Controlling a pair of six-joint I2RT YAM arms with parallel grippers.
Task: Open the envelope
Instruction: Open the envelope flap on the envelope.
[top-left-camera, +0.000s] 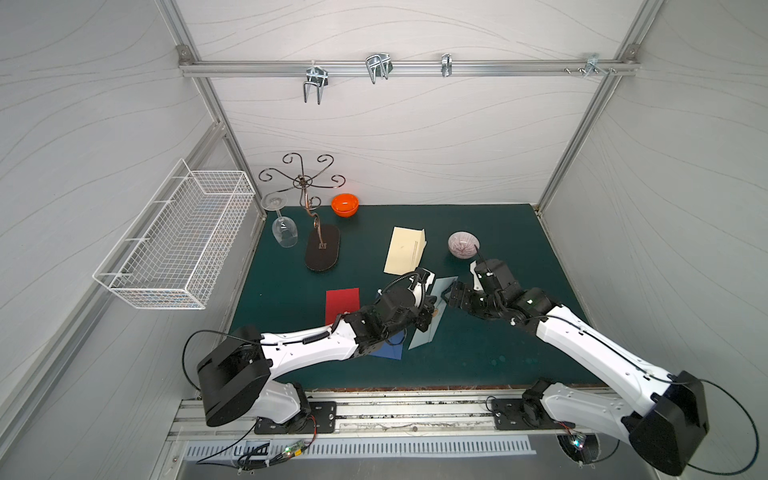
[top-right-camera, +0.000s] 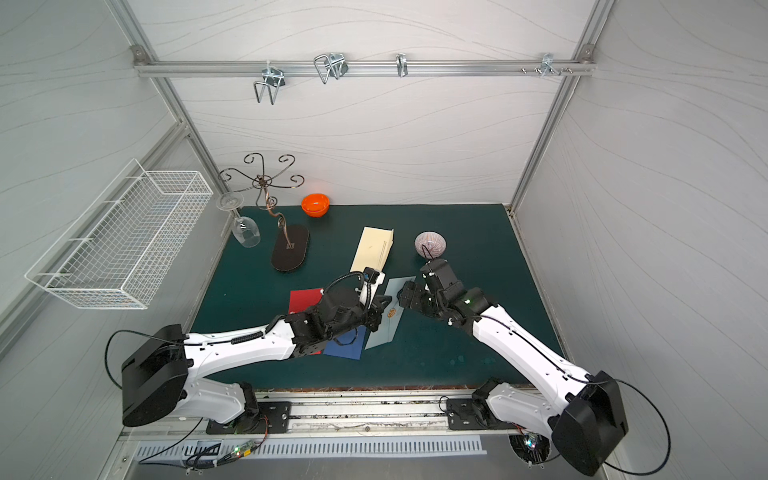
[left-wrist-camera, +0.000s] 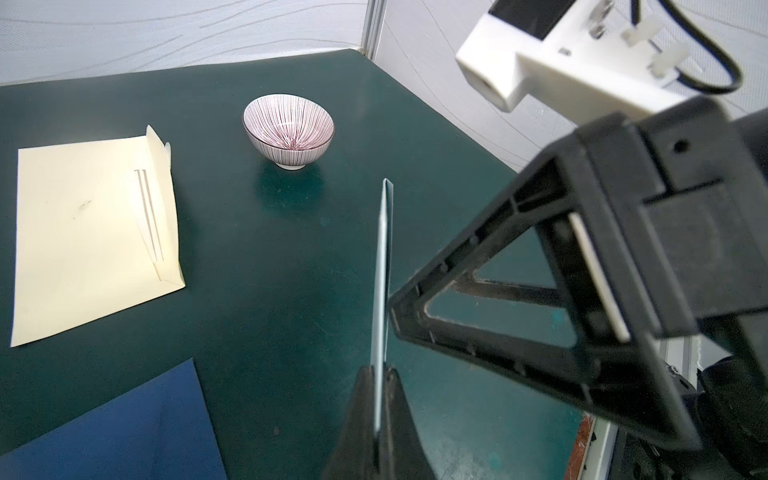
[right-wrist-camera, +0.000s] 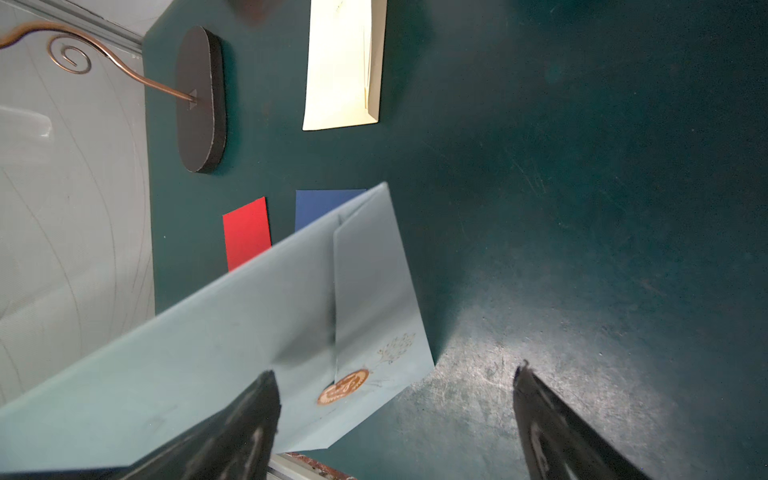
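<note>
The pale blue envelope (top-left-camera: 420, 338) (top-right-camera: 384, 332) is lifted off the green mat and tilted on edge. My left gripper (left-wrist-camera: 378, 399) is shut on its lower edge, and in the left wrist view the envelope (left-wrist-camera: 382, 270) shows edge-on. A copper seal (right-wrist-camera: 343, 386) sits at the tip of its flap (right-wrist-camera: 374, 282). My right gripper (right-wrist-camera: 395, 372) (top-left-camera: 451, 297) is open right beside the envelope's sealed face. One of its fingers (right-wrist-camera: 249, 411) is in front of the paper and the other is out over the mat. Nothing is pinched between them.
A cream envelope (top-left-camera: 405, 249) lies behind the grippers. A red envelope (top-left-camera: 341, 303) and a dark blue one (top-left-camera: 388, 351) lie under the left arm. A striped bowl (top-left-camera: 463, 244) stands by the right wrist. An orange bowl (top-left-camera: 345, 204), a glass stand (top-left-camera: 322, 249) and a hanging wine glass (top-left-camera: 284, 232) are at the back left.
</note>
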